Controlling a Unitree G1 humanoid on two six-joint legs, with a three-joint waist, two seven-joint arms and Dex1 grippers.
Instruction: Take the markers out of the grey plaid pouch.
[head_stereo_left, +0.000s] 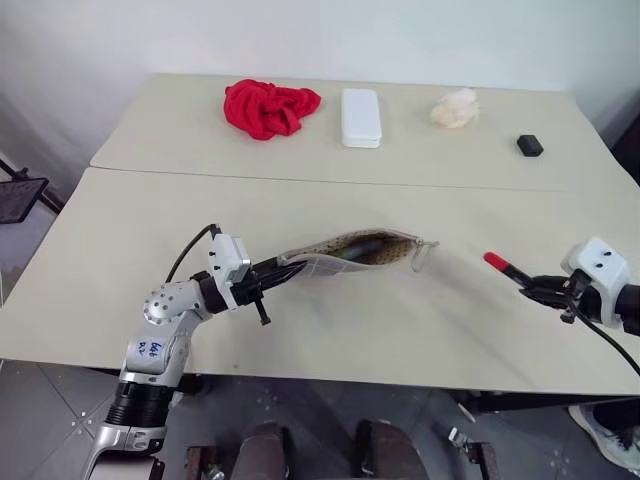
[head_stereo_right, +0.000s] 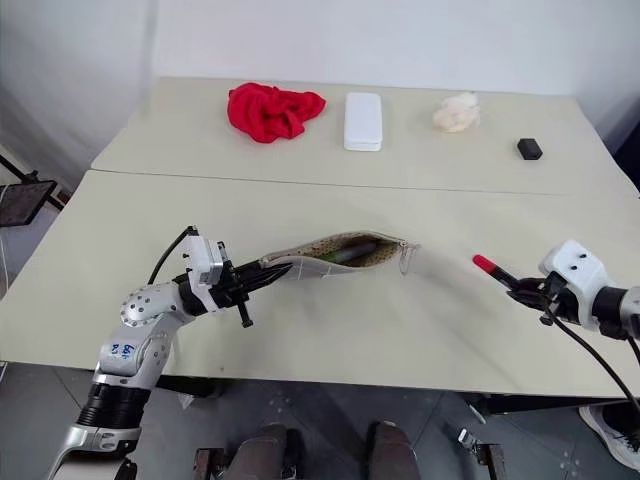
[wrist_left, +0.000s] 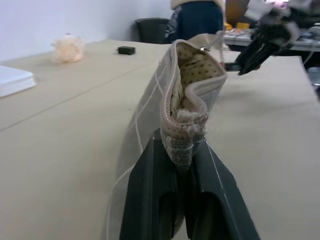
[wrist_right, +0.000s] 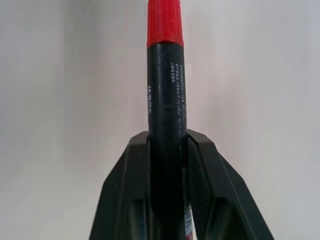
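The grey plaid pouch (head_stereo_left: 345, 255) hangs just above the near table, unzipped, its brown dotted lining showing. A dark marker (head_stereo_left: 362, 246) lies inside its mouth. My left gripper (head_stereo_left: 287, 264) is shut on the pouch's left end (wrist_left: 184, 142) and holds it up. Off to the right, my right gripper (head_stereo_left: 528, 287) is shut on a black marker with a red cap (head_stereo_left: 505, 268), which points back toward the pouch. In the right wrist view the marker (wrist_right: 165, 95) stands straight up between the fingers (wrist_right: 131, 187).
On the far table lie a red cloth (head_stereo_left: 270, 106), a white hard case (head_stereo_left: 360, 117), a pale crumpled lump (head_stereo_left: 455, 108) and a small black block (head_stereo_left: 529, 145). A seam (head_stereo_left: 330, 180) runs between the two tables. The near table's front edge (head_stereo_left: 400, 382) is close below both grippers.
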